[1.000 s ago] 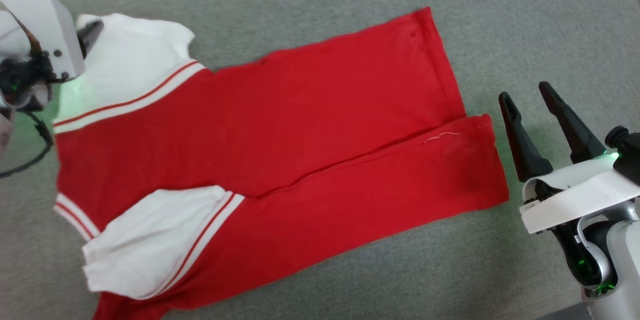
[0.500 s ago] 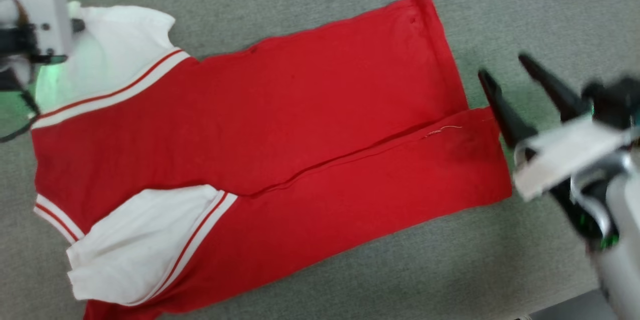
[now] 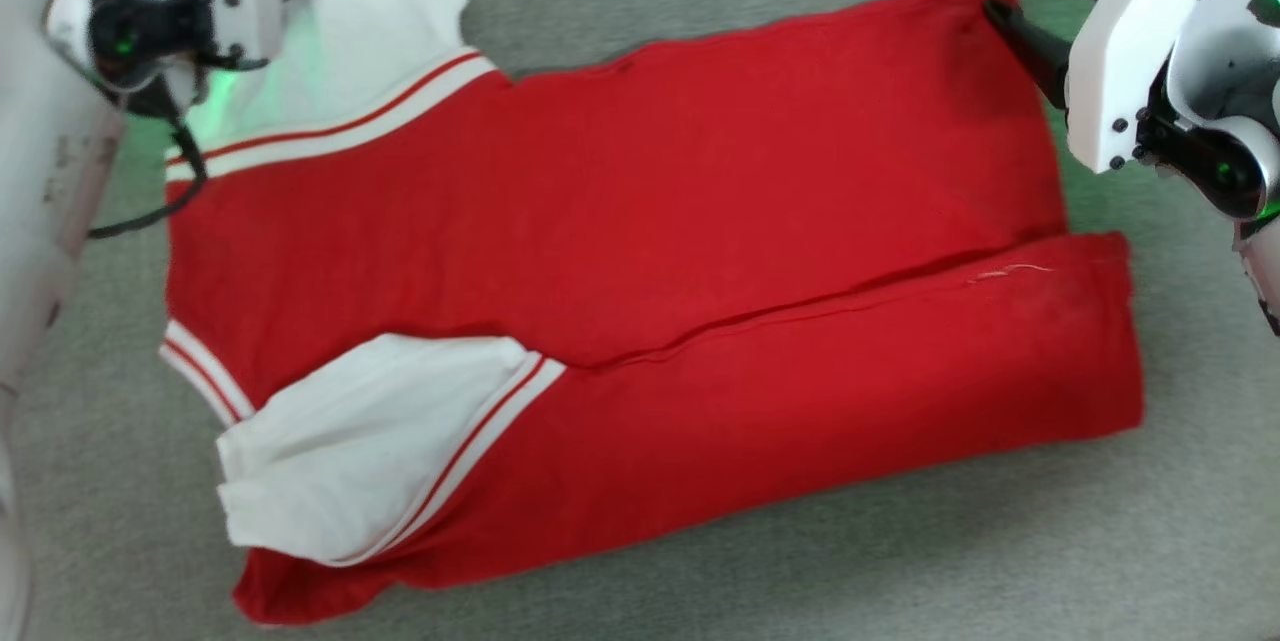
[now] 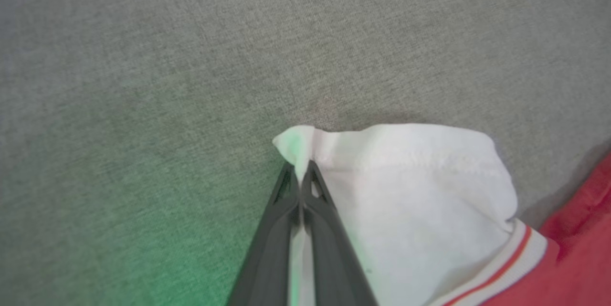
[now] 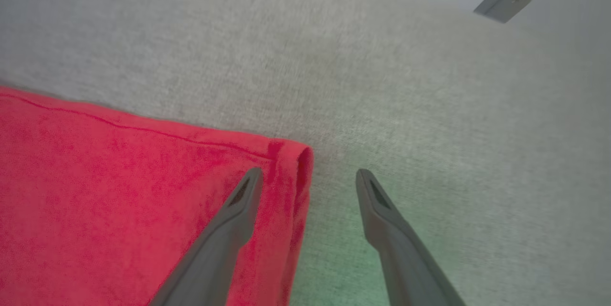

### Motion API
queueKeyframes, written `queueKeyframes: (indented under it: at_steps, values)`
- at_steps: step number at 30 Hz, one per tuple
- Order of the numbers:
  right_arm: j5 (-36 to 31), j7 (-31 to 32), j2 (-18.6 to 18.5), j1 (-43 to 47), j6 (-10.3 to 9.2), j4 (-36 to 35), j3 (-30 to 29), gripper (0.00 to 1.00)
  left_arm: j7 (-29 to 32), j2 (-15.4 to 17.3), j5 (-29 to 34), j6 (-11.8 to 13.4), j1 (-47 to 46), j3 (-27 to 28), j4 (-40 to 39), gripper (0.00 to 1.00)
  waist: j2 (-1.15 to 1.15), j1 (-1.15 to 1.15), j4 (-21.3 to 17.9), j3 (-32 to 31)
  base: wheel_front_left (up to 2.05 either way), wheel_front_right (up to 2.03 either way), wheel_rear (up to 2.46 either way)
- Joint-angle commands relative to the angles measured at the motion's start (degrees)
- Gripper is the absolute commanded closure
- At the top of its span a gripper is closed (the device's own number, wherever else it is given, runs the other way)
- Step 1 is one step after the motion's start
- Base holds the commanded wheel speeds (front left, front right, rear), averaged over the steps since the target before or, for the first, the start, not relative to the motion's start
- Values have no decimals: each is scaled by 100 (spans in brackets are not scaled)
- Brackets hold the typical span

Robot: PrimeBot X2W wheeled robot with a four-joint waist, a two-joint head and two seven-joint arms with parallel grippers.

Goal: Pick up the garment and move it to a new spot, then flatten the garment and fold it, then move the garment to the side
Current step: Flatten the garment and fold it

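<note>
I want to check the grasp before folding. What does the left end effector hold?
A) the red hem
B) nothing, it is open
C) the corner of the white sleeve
C: in the left wrist view, the left end effector is shut on the corner of the sleeve.

1. No text, number, brand or sign can be read in any of the views.
2. The garment (image 3: 640,221) shows only plain red cloth, white sleeve pieces and red-and-white striped trim on the side turned up; nothing legible stands on it.
</note>
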Motion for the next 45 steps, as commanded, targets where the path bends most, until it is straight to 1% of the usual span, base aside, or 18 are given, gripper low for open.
queueKeyframes:
  at_steps: [1,3,4,8,9,10,11,14,18,23,26,27,31,34,40,45]
  values:
    - [167,213,-31,-119,-10,167,185,0,7,-118,-16,-54,94,-83,46,100,0,0,223,123,0,0,0]
    - [374,434,-80,-227,-10,278,463,0,-84,-174,-27,-82,97,-92,64,100,0,0,283,127,0,0,0]
    - [480,464,-110,-267,-9,253,650,0,-122,-192,-35,-95,100,-93,77,100,0,0,304,129,0,0,0]
    - [859,517,-270,-325,-9,398,1100,0,-270,-261,-43,-121,100,-138,77,100,0,0,393,141,0,0,0]
    - [916,466,-322,-355,-9,451,1161,54,-308,-281,-52,-128,99,-147,59,100,0,0,423,136,0,0,0]
    - [948,417,-367,-381,-9,505,1212,93,-367,-298,-58,-135,107,-157,42,100,0,0,449,119,0,0,0]
    - [971,349,-410,-404,-10,552,1263,100,-437,-309,-66,-141,135,-166,27,100,0,0,474,83,0,0,0]
    - [1113,119,-541,-403,-10,649,1379,100,-733,-399,-131,-136,260,-206,-152,100,0,0,579,-153,0,0,0]
    - [1275,-271,-749,-296,-10,620,1549,100,-1181,-423,-404,-138,552,-202,-511,100,0,0,796,-698,0,0,0]
    - [1556,-634,-1053,81,-10,463,1852,100,-1785,-313,-732,-138,1039,-263,-1130,100,0,0,1077,-1414,0,0,0]
    - [1710,-839,-1236,320,-10,299,1981,100,-2041,-73,-1012,-137,1359,-286,-1689,100,0,0,1202,-1748,0,0,0]
    - [1710,-839,-1236,320,-10,299,1981,100,-2041,-73,-1012,-137,1359,-286,-1689,100,0,0,1202,-1748,0,0,0]
    - [1925,-1065,-1563,731,-10,82,2091,100,-2315,263,-1241,-137,1818,-402,-2504,100,0,0,1400,-2080,0,0,0]
    - [2031,-1215,-1832,1081,-10,-153,2156,100,-2616,607,-1397,-137,2261,-439,-3147,100,0,0,1503,-2241,0,0,0]
    - [2223,-1578,-2348,1863,-10,-701,2193,100,-3537,1335,-1585,-137,3488,-508,-4473,100,0,0,1614,-2402,0,0,0]
    - [2234,-1909,-2661,2441,-10,-1063,2101,100,-4285,1767,-1650,-138,4478,-584,-5016,100,0,0,1632,-2429,0,0,0]
